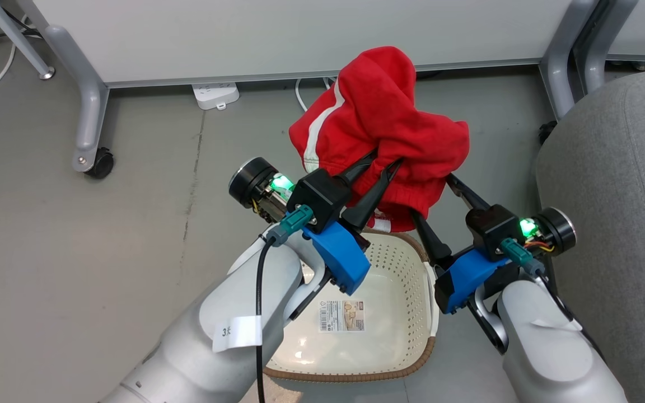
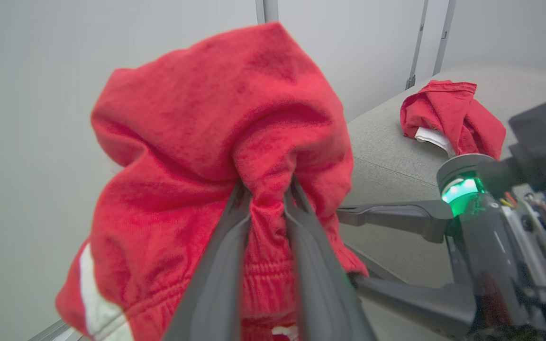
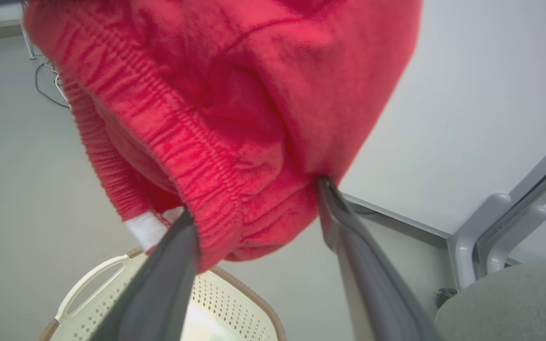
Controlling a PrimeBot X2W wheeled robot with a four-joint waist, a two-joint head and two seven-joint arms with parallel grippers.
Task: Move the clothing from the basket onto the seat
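Holding a red garment (image 1: 378, 106) up in the air, the left gripper (image 1: 388, 158) has its two dark fingers clamped on a bunched fold of the cloth. The left wrist view shows that fold squeezed tight between the fingers (image 2: 235, 222), with the rest of the garment ballooning above and around them. A white stripe runs down the garment's left side.

The right gripper (image 1: 431, 196) sits just beside the left, jaws spread wide apart. Its fingers (image 3: 344, 222) reach up under the ribbed hem, and the cloth drapes over both tips. No pinch there.

The garment hangs clear above the far end of the basket (image 1: 356, 375), not touching it. The basket stands on the grey floor (image 1: 76, 252) between the two arms, with a paper label (image 1: 342, 315) on its bottom.

The grey seat (image 1: 608, 196) is to the right, close beside the basket. A second red garment (image 2: 448, 118) lies crumpled on the seat cushion. A white power strip (image 1: 216, 95) lies on the floor by the table leg (image 1: 90, 112).
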